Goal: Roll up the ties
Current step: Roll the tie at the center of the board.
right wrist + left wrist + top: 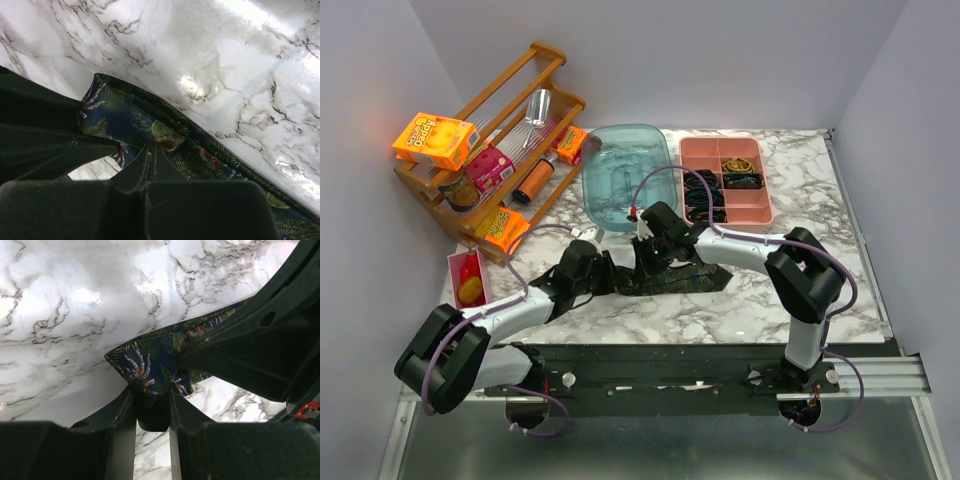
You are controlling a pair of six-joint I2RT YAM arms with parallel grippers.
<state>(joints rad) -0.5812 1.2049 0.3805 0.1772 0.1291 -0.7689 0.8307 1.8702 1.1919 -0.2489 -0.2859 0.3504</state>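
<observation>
On my overhead feed the marble table (720, 312) fills the middle of the view. At its back left corner stands a wooden rack (548, 52), set at an angle. It holds orange boxes (435, 140), a pink box (490, 165), a metal cup (538, 105) and an orange bottle (535, 178).

Next to the rack, towards the middle, is a see-through blue bin (665, 170). I cannot make out what lies in it. Just to its right sits a pink tray (700, 150) split into compartments. Several of them hold black coils (703, 192), and one holds a gold-brown coil (735, 163). At the left edge, near the rack's foot, a small pink box (453, 275) holds a round yellow thing (470, 290) with something red above it.

The tie (695, 278) lies flat on the table in front of the bin and tray, running left to right between the two arms. From above it looks like a dark, speckled strip. On my wrist feeds the cloth is navy, printed with green fern leaves and pale and orange motifs. Its pointed end is at the right.

The left claw (152, 400) is clenched on the tie's left end, with the cloth bunched dark between its two fingers. The right claw (150, 155) is just beside it, further along the strip. Its jaws are pressed together, with the tips at the tie's near edge. I cannot tell whether any cloth is caught between them.
</observation>
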